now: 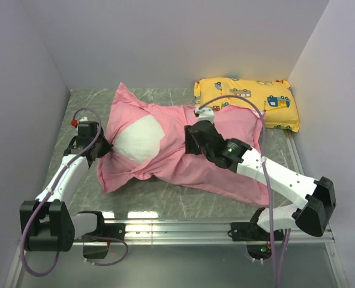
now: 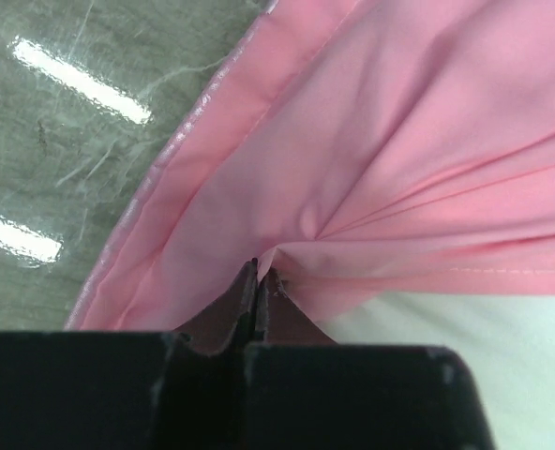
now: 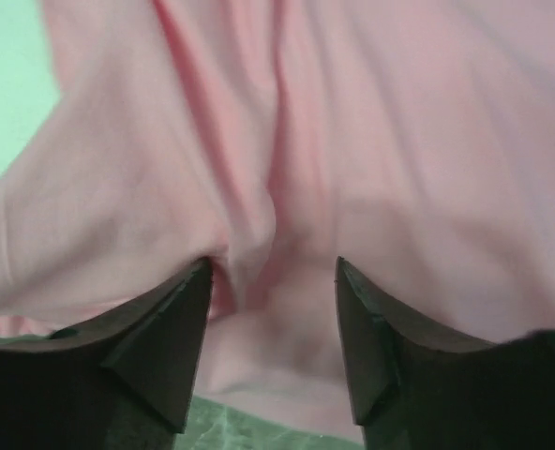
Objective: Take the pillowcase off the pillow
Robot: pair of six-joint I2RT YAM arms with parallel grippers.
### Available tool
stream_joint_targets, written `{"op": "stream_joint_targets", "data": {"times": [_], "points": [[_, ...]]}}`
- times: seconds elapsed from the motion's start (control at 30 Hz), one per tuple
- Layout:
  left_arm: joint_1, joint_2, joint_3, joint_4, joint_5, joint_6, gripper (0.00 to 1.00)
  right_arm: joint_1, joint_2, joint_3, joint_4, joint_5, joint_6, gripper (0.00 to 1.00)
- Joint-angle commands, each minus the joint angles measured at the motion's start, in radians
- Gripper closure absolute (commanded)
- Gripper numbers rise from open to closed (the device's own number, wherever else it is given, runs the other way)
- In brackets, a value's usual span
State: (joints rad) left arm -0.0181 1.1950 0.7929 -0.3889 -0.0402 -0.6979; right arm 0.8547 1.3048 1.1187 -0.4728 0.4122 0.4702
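The pink pillowcase (image 1: 189, 162) lies spread across the middle of the table. The white pillow (image 1: 138, 140) shows through its open left end. My left gripper (image 1: 104, 147) is shut on the pillowcase hem (image 2: 287, 248) at that left end, its jaws pressed together on the fabric fold. The pillow (image 2: 484, 347) shows white just beside the hem. My right gripper (image 1: 192, 141) stands open over the middle of the pillowcase (image 3: 287, 187), a raised pink fold between its spread fingers (image 3: 179, 328). A corner of the pillow (image 3: 6, 84) shows at the upper left of the right wrist view.
A yellow pillow printed with cartoon vehicles (image 1: 249, 99) lies at the back right, touching the pillowcase. White walls close in the back and both sides. The grey marbled tabletop (image 1: 165, 201) shows in front of the fabric, up to a metal rail (image 1: 183, 227).
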Motion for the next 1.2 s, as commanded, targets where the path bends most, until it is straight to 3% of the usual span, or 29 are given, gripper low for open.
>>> {"op": "stream_joint_targets", "data": {"times": [0.0, 0.27, 0.5, 0.63, 0.77, 0.93, 1.0, 1.03, 1.07, 1.17], "points": [[0.000, -0.049, -0.050, 0.045, 0.029, -0.048, 1.00, 0.059, 0.014, 0.204, -0.110, 0.099, -0.067, 0.30], [0.001, -0.124, -0.084, 0.078, 0.030, -0.078, 1.00, 0.217, 0.184, 0.571, -0.147, 0.102, -0.212, 0.23], [0.000, -0.150, -0.073, 0.074, 0.031, -0.080, 1.00, 0.307, 0.531, 0.843, -0.187, 0.008, -0.294, 0.23], [0.001, -0.150, -0.081, 0.078, 0.033, -0.081, 0.99, 0.311, 0.668, 0.871, -0.190, -0.026, -0.295, 0.18], [0.001, -0.155, -0.096, 0.082, 0.030, -0.089, 0.99, 0.294, 0.769, 0.848, -0.164, -0.009, -0.254, 0.02], [0.001, -0.160, -0.115, 0.087, 0.023, -0.100, 1.00, 0.230, 0.829, 0.810, -0.161, -0.036, -0.182, 0.02], [0.001, -0.160, -0.119, 0.082, 0.016, -0.101, 0.99, 0.204, 0.847, 0.811, -0.170, -0.050, -0.179, 0.27], [0.001, -0.155, -0.121, 0.082, 0.010, -0.103, 1.00, 0.193, 0.853, 0.822, -0.190, -0.041, -0.171, 0.52], [0.001, -0.153, -0.124, 0.084, 0.008, -0.104, 1.00, 0.178, 0.853, 0.832, -0.214, -0.056, -0.150, 0.97], [0.001, -0.155, -0.127, 0.082, -0.010, -0.104, 1.00, 0.101, 0.771, 0.771, -0.141, -0.178, -0.122, 1.00]]}}
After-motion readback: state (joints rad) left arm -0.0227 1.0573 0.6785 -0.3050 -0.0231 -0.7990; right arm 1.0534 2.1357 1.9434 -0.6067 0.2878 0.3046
